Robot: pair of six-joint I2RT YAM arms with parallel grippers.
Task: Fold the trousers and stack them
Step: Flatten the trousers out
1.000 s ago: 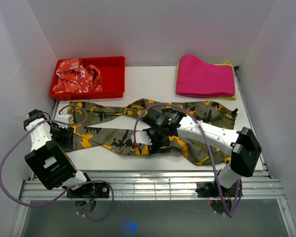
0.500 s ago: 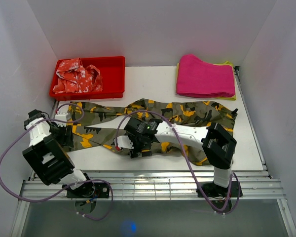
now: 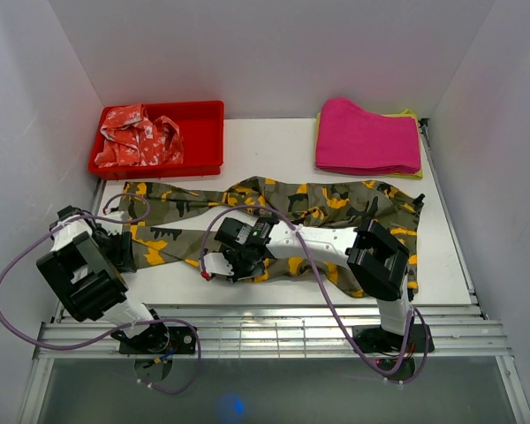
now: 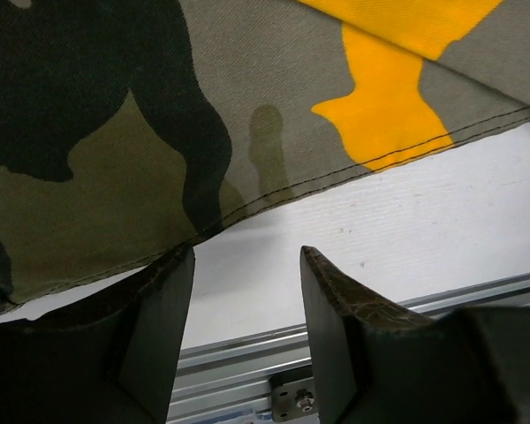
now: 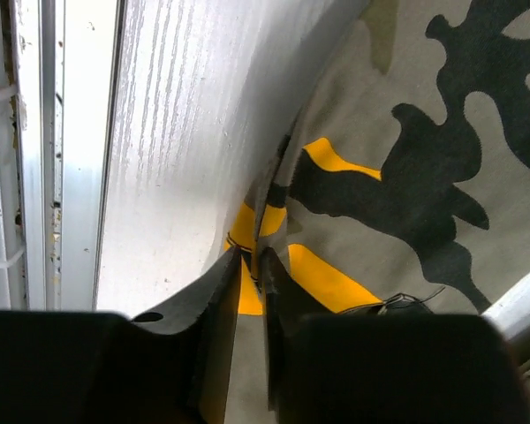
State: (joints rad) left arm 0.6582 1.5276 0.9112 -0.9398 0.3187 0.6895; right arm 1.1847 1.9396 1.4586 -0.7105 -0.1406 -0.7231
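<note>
While the right hand (image 5: 251,256), arm stretched low leftward, pinches the trousers (image 3: 336,199), the left hand (image 4: 246,256) stands open at their edge.

The trousers (image 3: 336,205) are matt woven cloth with a fine stitched seam along the hem, and the table (image 3: 274,146) under them is white, smooth and dull. The red tray (image 3: 203,132) in the upper left of the overhead view looks like slightly glossy plastic. The rail (image 3: 274,334) along the bottom edge is ribbed bare metal.
</note>
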